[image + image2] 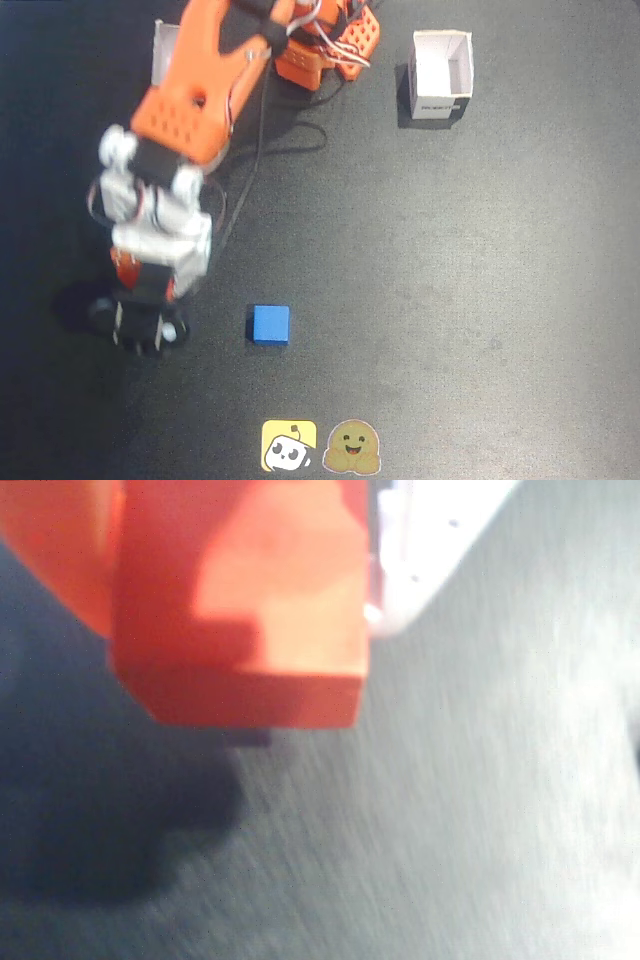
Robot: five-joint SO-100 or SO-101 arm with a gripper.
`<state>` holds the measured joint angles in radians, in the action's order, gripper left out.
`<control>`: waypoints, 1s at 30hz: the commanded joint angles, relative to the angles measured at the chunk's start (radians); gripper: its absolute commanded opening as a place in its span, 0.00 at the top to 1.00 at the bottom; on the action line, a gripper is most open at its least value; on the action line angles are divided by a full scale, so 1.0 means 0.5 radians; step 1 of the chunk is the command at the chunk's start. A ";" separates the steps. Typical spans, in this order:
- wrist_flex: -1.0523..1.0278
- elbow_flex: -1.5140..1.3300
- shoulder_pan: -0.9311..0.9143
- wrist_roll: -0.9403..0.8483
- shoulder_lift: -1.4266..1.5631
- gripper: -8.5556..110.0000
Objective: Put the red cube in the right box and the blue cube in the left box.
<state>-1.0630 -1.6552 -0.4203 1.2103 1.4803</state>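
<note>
I read no legible writing anywhere; the right box (441,75) carries a black printed strip on its near outer wall, but the letters are too small for me to make out; two stickers sit at the bottom edge of the fixed view, a yellow sticker (289,446) with a white cartoon figure and a brown smiling sticker (351,448), neither with words I can read.

The red cube (250,610) fills the upper left of my wrist view, a bright red block with plain faces, lifted clear of the counter (450,830) with its shadow falling below it; a white part of the end effector lies just beside its right edge; the picture is blurred. The blue cube (270,324) lies on the dark counter, low in the fixed view, plain and bright, just to the right of the end effector (140,325); apart from it.

The left box (163,52) shows only as a white wall behind the orange arm (200,80), at top left; the right box stands open at top right, well apart.

The arm reaches down the left side of the fixed view; the end effector points toward the bottom edge, clenched on the red cube.
</note>
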 commanded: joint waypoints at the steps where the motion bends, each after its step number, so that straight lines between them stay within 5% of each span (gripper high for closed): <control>1: -0.049 -0.067 -0.006 -0.021 0.285 0.83; 30: -0.362 -0.819 -0.788 0.021 1.331 0.83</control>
<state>-1.2333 -2.0586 -0.7931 1.2011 2.0693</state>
